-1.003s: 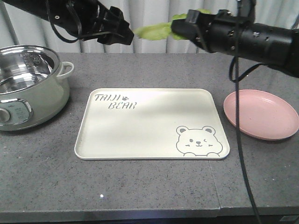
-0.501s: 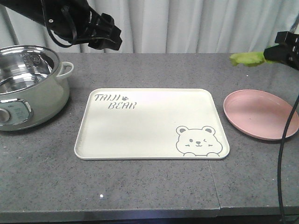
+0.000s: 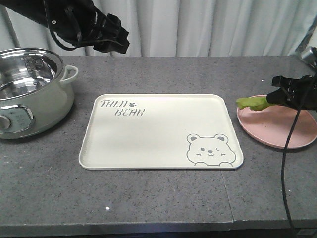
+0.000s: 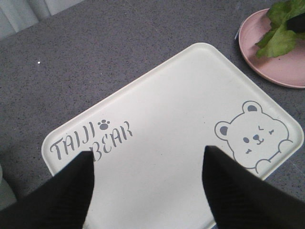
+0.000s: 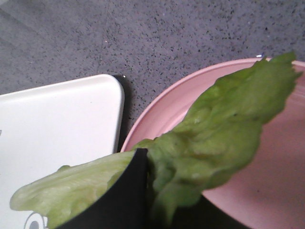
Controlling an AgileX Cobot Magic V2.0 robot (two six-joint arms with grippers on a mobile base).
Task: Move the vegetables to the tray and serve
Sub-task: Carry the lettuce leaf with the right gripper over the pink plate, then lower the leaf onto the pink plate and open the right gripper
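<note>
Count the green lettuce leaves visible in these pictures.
1. The crinkled green lettuce leaf is held by the right gripper over the rim of the round pink plate. None lies on the cream rectangular tray; the steel pot may hide more.

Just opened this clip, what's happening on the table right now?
The right pincer is shut on a green lettuce leaf and holds it over the pink plate, at the rim nearest the tray. Whether the leaf touches the plate is unclear. The cream bear tray has nothing on it. The left pincer hangs open and empty above the back of the table, near the cooking pot.
</note>
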